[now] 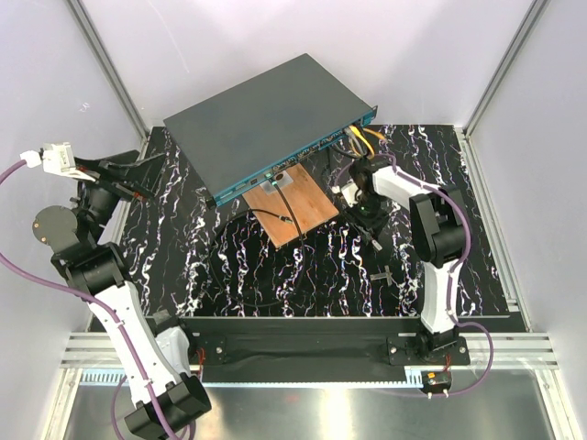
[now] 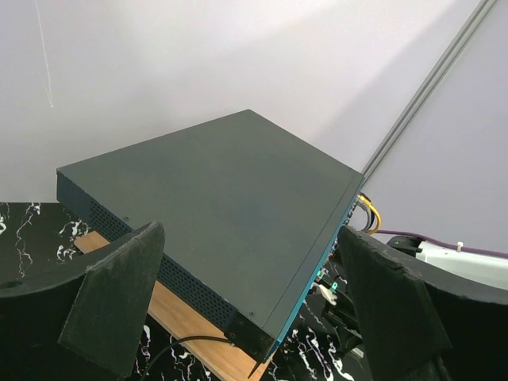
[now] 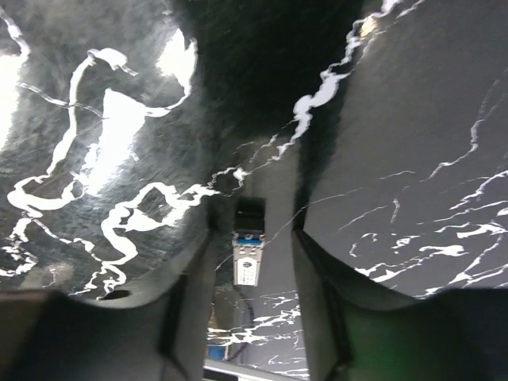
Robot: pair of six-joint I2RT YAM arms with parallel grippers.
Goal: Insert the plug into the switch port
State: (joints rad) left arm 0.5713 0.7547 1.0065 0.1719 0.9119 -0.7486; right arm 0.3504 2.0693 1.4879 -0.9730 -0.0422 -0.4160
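Observation:
The switch [image 1: 266, 119] is a large flat dark grey box with a teal front face [image 1: 303, 158] that faces the right arm; it also shows in the left wrist view [image 2: 230, 198]. The plug [image 3: 248, 255], a small silver module with a blue band and a black end, lies on the black marbled mat. My right gripper [image 3: 254, 235] is open and points down, one finger on each side of the plug without touching it. In the top view the plug shows just below my right gripper [image 1: 367, 203]. My left gripper [image 2: 254, 317] [image 1: 138, 179] is open and empty, left of the switch.
A copper-brown board [image 1: 289, 209] with a thin black cable [image 1: 286, 218] lies in front of the switch. Yellow and grey cables [image 1: 362, 137] are plugged in at the switch's right end. Small dark parts [image 1: 378, 246] lie on the mat near the right arm. White walls enclose the table.

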